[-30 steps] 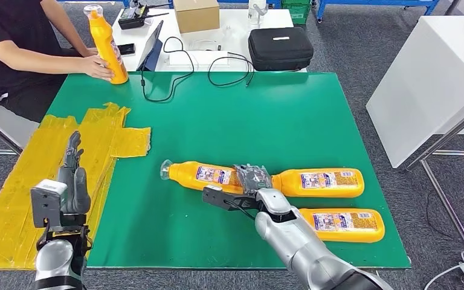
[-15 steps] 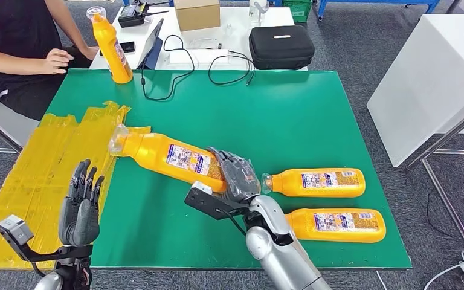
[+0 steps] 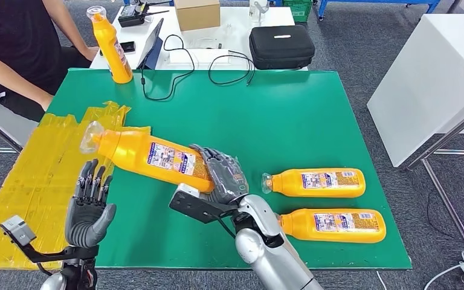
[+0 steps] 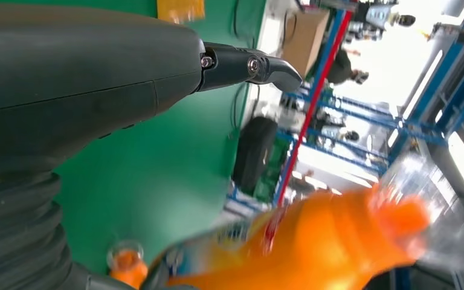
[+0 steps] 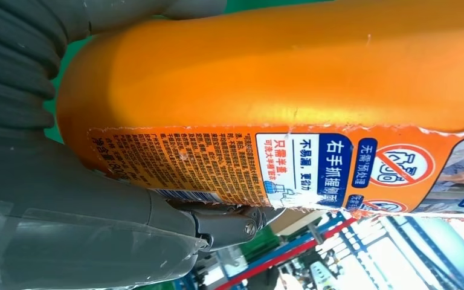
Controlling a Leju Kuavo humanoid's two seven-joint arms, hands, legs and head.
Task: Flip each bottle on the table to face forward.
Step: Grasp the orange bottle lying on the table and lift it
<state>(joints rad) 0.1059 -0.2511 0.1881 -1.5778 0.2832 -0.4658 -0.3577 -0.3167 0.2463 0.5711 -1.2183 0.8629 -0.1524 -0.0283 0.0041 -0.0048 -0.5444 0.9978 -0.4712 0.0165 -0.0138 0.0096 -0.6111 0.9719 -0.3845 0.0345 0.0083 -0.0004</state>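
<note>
Right hand: your right hand (image 3: pixel 222 175) grips the base end of the held bottle (image 3: pixel 148 155), fingers wrapped round the orange body; the right wrist view shows the same clasp, with the printed label (image 5: pixel 266 160) turned toward that camera.
Left hand: your left hand (image 3: pixel 89 208) stands at the lower left of the frame, fingers spread and upright, holding nothing, just below the neck of the held bottle and apart from it.
What has changed: a second ago the held bottle lay flat on the green table (image 3: pixel 290 115) beside the other two, with your right hand on it; half a second ago it was already lifted and slanting; now it sits higher and further toward the left of the frame, its clear cap (image 3: pixel 90 136) over the yellow taped sheet (image 3: pixel 30 175). Your left hand has risen and opened up toward it over the same span.
Person's bottle: the upright bottle (image 3: pixel 110 43) at the upper left stands on the table's far edge; the person's hand (image 3: pixel 90 53) has let go of it and drawn back.
Bottles still lying: the near bottle (image 3: pixel 332 225) and the middle bottle (image 3: pixel 315 182) lie flat at the lower right, unmoved.
Meaning for the task: you look to be mid-handover or mid-turn with the first of three bottles; I judge none of them set facing forward yet, with two untouched.
Next move: judge whether the left hand should take the neck end before you rotate.
</note>
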